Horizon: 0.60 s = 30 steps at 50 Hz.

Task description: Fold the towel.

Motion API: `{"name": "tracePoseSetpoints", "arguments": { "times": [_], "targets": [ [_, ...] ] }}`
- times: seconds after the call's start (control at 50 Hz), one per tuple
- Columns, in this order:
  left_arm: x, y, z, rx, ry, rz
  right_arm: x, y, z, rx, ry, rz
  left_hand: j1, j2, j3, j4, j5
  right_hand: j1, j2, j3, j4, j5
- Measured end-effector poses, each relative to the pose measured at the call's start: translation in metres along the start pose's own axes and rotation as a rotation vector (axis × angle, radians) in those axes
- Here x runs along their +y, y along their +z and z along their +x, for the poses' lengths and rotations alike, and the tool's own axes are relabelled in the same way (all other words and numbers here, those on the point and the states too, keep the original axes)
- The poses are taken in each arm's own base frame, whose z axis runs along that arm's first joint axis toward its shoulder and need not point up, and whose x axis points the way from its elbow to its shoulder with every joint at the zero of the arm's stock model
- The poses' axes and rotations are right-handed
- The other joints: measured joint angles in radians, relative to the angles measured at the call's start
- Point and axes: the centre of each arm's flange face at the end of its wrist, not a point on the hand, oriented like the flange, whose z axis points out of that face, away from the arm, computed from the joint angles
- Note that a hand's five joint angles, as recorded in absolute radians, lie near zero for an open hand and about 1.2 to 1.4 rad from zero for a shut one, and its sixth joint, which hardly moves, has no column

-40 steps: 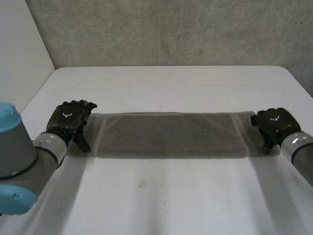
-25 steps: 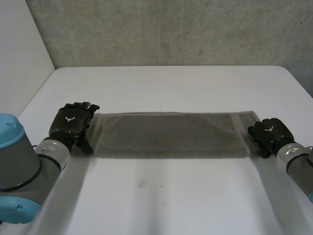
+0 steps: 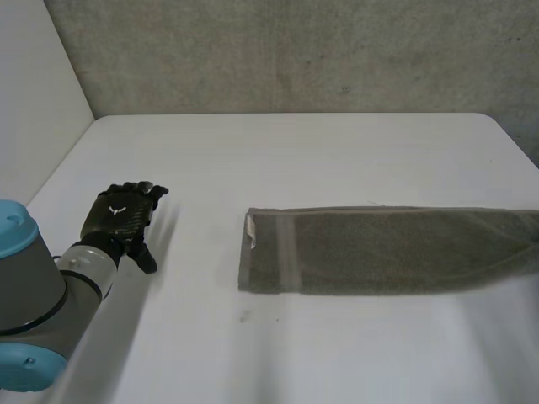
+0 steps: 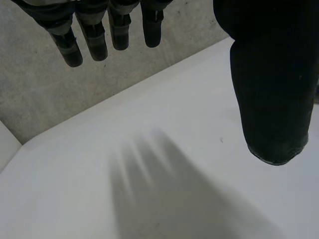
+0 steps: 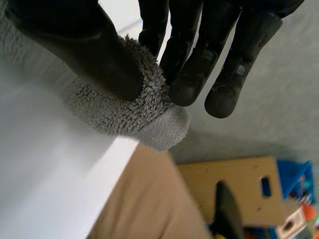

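Pinching one end of towel (image 3: 379, 248), flat on table (image 3: 295, 160), betw. thumb & fingers: right hand (image 5: 84, 45). Left hand (image 3: 122, 212) open, empty, well clear of free end. Fold prob. not yet begun; next, right must fold its end over.

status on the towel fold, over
Left hand open, off the towel, over bare table. Right hand pinching towel's end at table edge. Towel a flat long strip, nothing on it.
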Motion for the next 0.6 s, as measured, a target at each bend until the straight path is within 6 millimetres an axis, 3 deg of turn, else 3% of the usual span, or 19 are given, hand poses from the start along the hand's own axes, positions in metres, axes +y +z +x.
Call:
{"name": "tracePoseSetpoints", "arguments": {
  "times": [0.1,0.16,0.2,0.24,0.3,0.32,0.34,0.42,0.5,0.6],
  "targets": [
    [0.0,-0.001,0.001,0.003,0.0,0.001,-0.058,-0.019,-0.004,-0.013,0.016,0.187,0.0,0.0,0.0,0.0,0.0,0.0,0.0,0.0,0.0,0.0],
    [0.0,-0.001,0.002,0.006,0.0,0.001,-0.109,-0.045,-0.023,-0.064,0.052,0.344,0.0,0.0,0.0,0.0,0.0,0.0,0.0,0.0,0.0,0.0],
    [0.0,-0.001,0.002,0.006,0.0,0.001,-0.125,-0.056,-0.032,-0.09,0.064,0.397,0.0,0.0,0.0,0.0,0.0,0.0,0.0,0.0,0.0,0.0],
    [0.0,-0.001,0.003,0.007,0.0,0.001,-0.156,-0.082,-0.055,-0.157,0.087,0.503,0.0,0.0,0.0,0.0,0.0,0.0,0.0,0.0,0.0,0.0],
    [0.0,-0.001,0.003,0.007,0.0,0.001,-0.182,-0.11,-0.085,-0.24,0.095,0.602,0.0,0.0,0.0,0.0,0.0,0.0,0.0,0.0,0.0,0.0],
    [0.0,-0.001,0.002,0.006,0.0,0.0,-0.195,-0.128,-0.105,-0.296,0.092,0.657,0.0,0.0,0.0,0.0,0.0,0.0,0.0,0.0,0.0,0.0],
    [0.0,-0.001,0.002,0.006,0.0,0.0,-0.198,-0.134,-0.111,-0.312,0.09,0.672,0.0,0.0,0.0,0.0,0.0,0.0,0.0,0.0,0.0,0.0],
    [0.0,-0.001,0.002,0.005,0.0,0.0,-0.216,-0.176,-0.167,-0.452,0.065,0.781,0.0,0.0,0.0,0.0,0.0,0.0,0.0,0.0,0.0,0.0],
    [0.001,-0.001,0.003,0.006,0.0,-0.003,-0.221,-0.208,-0.212,-0.559,0.035,0.841,0.0,0.0,0.0,0.0,0.0,0.0,0.0,0.0,0.0,0.0],
    [0.002,-0.001,0.004,0.009,0.0,-0.005,-0.218,-0.229,-0.243,-0.635,0.011,0.866,0.0,0.0,0.0,0.0,0.0,0.0,0.0,0.0,0.0,0.0]
  ]
}}
